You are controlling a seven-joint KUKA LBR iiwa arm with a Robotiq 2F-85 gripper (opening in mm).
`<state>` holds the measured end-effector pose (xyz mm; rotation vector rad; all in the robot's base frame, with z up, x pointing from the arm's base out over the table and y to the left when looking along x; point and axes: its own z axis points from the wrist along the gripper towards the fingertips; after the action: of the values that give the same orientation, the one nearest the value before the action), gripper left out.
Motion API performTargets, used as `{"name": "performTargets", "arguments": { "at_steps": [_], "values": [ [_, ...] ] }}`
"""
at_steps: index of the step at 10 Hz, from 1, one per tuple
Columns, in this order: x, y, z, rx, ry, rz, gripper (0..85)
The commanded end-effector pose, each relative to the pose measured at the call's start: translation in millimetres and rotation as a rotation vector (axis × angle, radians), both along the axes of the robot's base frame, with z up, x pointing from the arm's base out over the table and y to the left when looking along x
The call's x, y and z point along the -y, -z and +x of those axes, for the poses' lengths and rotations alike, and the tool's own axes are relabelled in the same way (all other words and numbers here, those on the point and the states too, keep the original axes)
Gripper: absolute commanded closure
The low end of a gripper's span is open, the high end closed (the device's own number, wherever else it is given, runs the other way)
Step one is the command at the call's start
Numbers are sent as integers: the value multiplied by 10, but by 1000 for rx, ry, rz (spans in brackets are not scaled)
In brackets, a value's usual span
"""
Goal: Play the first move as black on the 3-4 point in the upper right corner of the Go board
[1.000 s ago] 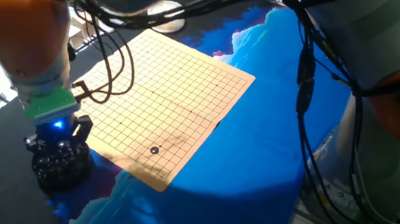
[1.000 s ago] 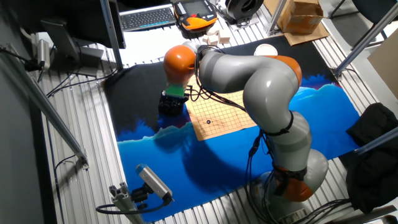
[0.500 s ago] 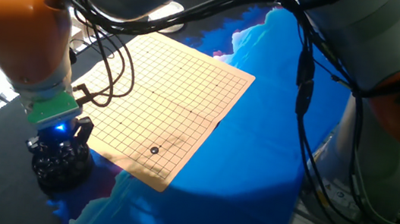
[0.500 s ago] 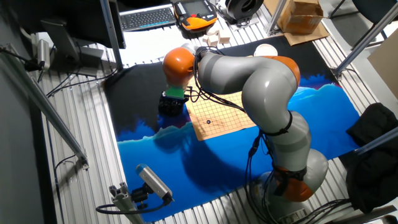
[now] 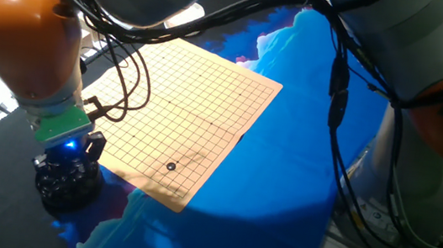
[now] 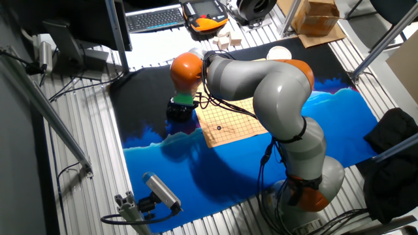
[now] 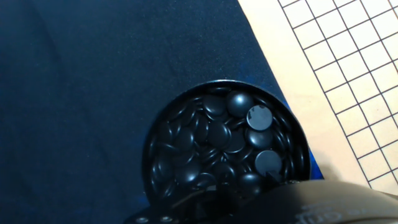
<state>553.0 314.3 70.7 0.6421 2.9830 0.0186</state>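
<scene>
The tan Go board [image 5: 185, 107] lies on the blue cloth; it also shows in the other fixed view [image 6: 236, 117] and at the right of the hand view [image 7: 336, 68]. One small black stone [image 5: 170, 166] lies on the grid near the board's near corner, and it shows in the other fixed view [image 6: 219, 128] too. My gripper [image 5: 70, 156] hangs just above the round black bowl [image 5: 67, 184], off the board's left corner. The hand view looks down into the bowl's rim [image 7: 292, 134], which holds several glossy black stones [image 7: 239, 102]. My fingertips are hidden, so their state is unclear.
Black cables [image 5: 131, 70] loop over the board's left part. The arm's grey links reach over the blue cloth [image 5: 283, 174], and its base stands on the metal table beside it. A white bowl [image 6: 279, 51], a cardboard box [image 6: 318, 14] and a keyboard [image 6: 153, 18] lie at the table's far side.
The arm's orange joint and the gripper have moved slightly down above the bowl. The stone on the board has not moved.
</scene>
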Motion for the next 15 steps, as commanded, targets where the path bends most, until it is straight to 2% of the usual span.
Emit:
{"name": "performTargets", "arguments": {
  "at_steps": [1, 4, 11, 12, 15],
  "values": [
    [4, 10, -14, 0, -1, 2, 510],
    [-24, 19, -39, 3, 0, 1, 510],
    [-19, 21, -34, 5, -8, -9, 510],
    [-25, 24, -31, 4, -10, -1, 510],
    [-34, 19, -16, 3, -13, -4, 510]
  ]
}}
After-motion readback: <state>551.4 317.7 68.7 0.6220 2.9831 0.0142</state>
